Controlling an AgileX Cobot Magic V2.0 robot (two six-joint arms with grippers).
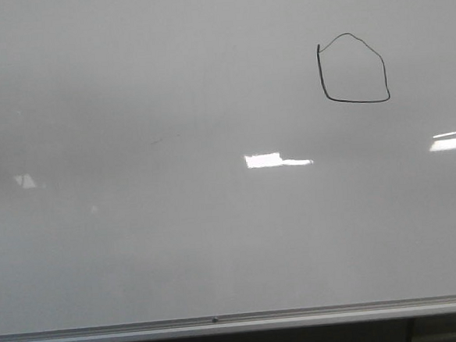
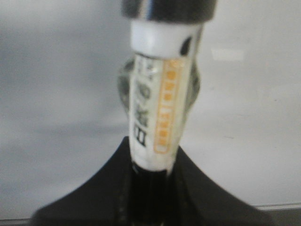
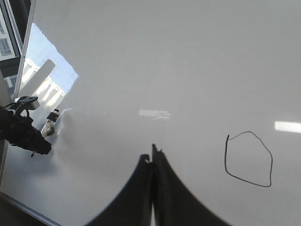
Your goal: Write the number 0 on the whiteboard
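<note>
The whiteboard (image 1: 177, 221) fills the front view, with no gripper in that view. The number 0 (image 1: 352, 68), a thin black closed loop with a peaked top, is at its upper right. It also shows in the right wrist view (image 3: 248, 160). My left gripper (image 2: 153, 165) is shut on a white marker (image 2: 157, 103) with an orange label, held over the board. My right gripper (image 3: 152, 157) is shut and empty above the board, left of the 0. The right wrist view shows my left arm (image 3: 21, 134) with the marker (image 3: 49, 126) far from the 0.
The board's silver aluminium frame edge (image 1: 223, 323) runs along the front. Bright rectangular light reflections (image 1: 262, 161) lie on the glossy surface. A window reflection (image 3: 47, 80) shows near the board's far left corner in the right wrist view.
</note>
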